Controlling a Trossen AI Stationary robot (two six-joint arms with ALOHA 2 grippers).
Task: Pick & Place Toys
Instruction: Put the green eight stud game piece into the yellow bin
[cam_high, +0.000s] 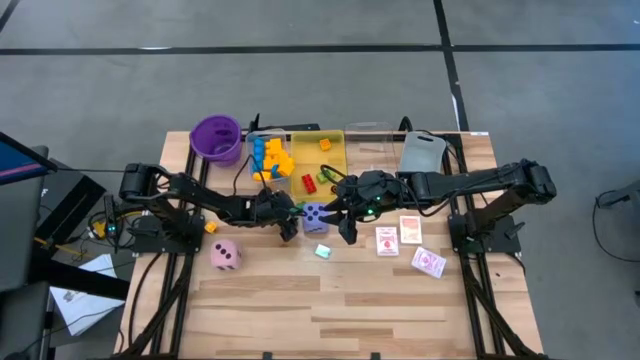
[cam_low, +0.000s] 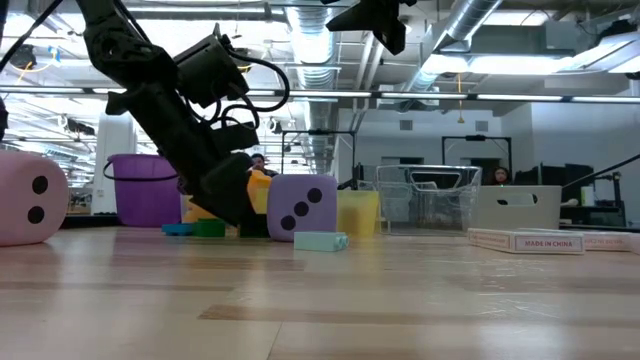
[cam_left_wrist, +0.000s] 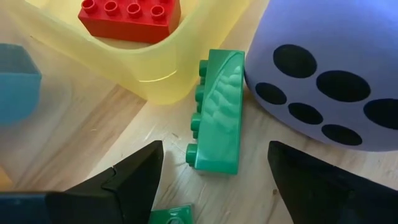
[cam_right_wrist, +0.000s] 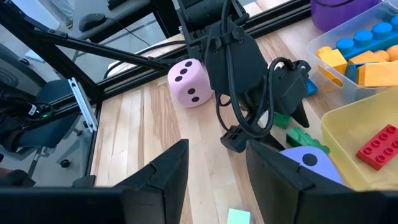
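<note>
The green block lies flat on the desk, wedged between the corner of the yellow tray and the purple die, just short of touching each. It is judged to be light, rigid and smooth, liable to skid if pushed from one side only; hold is best taken across its two long plain faces, since the studded edge faces the tray. It is a glossy green brick with a row of studs along one long side. A second green piece is seen close by, between the jaws. The left gripper is lowered over the block, its jaws open and set either side, nothing yet held. A red block rests inside the yellow tray. The right gripper hangs above the desk at 3 o'clock of the die, jaws parted and empty. The pink die sits at 8 o'clock of the purple one, well apart, and the cards lie at 4 o'clock. A pale teal block lies at 6 o'clock, near the die.
</note>
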